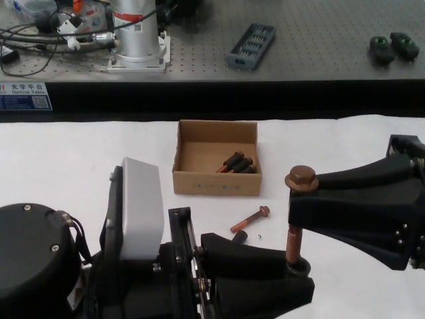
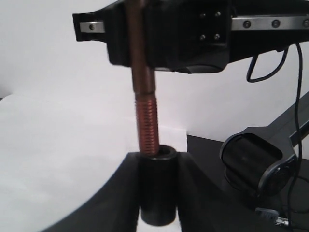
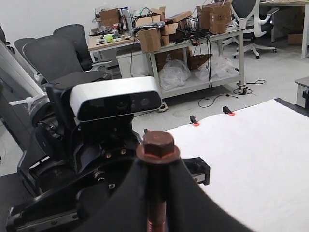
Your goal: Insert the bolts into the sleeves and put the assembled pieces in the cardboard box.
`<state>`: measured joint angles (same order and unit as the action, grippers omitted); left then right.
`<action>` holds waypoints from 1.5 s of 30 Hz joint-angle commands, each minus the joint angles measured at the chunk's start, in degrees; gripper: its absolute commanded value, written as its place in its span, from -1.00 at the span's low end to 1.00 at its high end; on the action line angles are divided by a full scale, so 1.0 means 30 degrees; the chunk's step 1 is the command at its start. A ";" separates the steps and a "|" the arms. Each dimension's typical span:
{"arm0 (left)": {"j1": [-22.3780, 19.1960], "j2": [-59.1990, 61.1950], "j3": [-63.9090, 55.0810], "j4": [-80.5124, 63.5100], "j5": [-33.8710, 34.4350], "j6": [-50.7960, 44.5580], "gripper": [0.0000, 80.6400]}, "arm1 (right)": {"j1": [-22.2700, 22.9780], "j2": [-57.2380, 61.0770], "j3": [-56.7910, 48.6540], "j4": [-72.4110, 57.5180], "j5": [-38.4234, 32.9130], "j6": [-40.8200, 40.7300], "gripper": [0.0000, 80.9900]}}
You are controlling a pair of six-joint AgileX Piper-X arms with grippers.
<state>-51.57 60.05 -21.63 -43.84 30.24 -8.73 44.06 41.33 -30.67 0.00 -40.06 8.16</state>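
Observation:
My right gripper (image 1: 297, 203) is shut on a copper bolt (image 1: 293, 229) and holds it upright by the shank under the hex head (image 3: 157, 145). Directly below, my left gripper (image 1: 295, 278) is shut on a black sleeve (image 2: 157, 187), also upright. The bolt's threaded tip (image 2: 147, 126) sits at the sleeve's mouth, slightly off to one side. The cardboard box (image 1: 216, 181) stands behind on the white cloth with several assembled pieces (image 1: 237, 163) inside. A loose bolt (image 1: 251, 220) and a small black sleeve (image 1: 240, 237) lie in front of the box.
White cloth (image 1: 73, 159) covers the bench around the box. Behind it is a perforated metal table (image 1: 312, 40) with a silver post (image 1: 136, 30), cables, a dark tray (image 1: 251, 45) and two black parts (image 1: 394, 46). The left arm's body (image 1: 40, 259) fills the near left.

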 commanded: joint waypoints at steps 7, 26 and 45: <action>-0.0046 -0.0127 -0.0219 -0.1001 -0.1012 -0.0080 -0.80 | -0.0007 0.0007 -0.0100 0.0783 -0.0248 -0.0099 -0.93; -0.0046 -0.0127 -0.0219 -0.1613 -0.1489 -0.0080 -0.80 | -0.0007 0.0007 -0.0100 0.5156 0.0450 -0.0151 -0.02; 0.0837 -0.0127 -0.0814 0.0659 -0.7368 -0.2060 -0.94 | -0.0007 -0.2308 -0.0139 0.4759 0.9452 0.0107 -0.08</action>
<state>-51.12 60.19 -21.84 -47.24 14.01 -9.78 44.06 36.74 -30.70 13.90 -18.42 8.47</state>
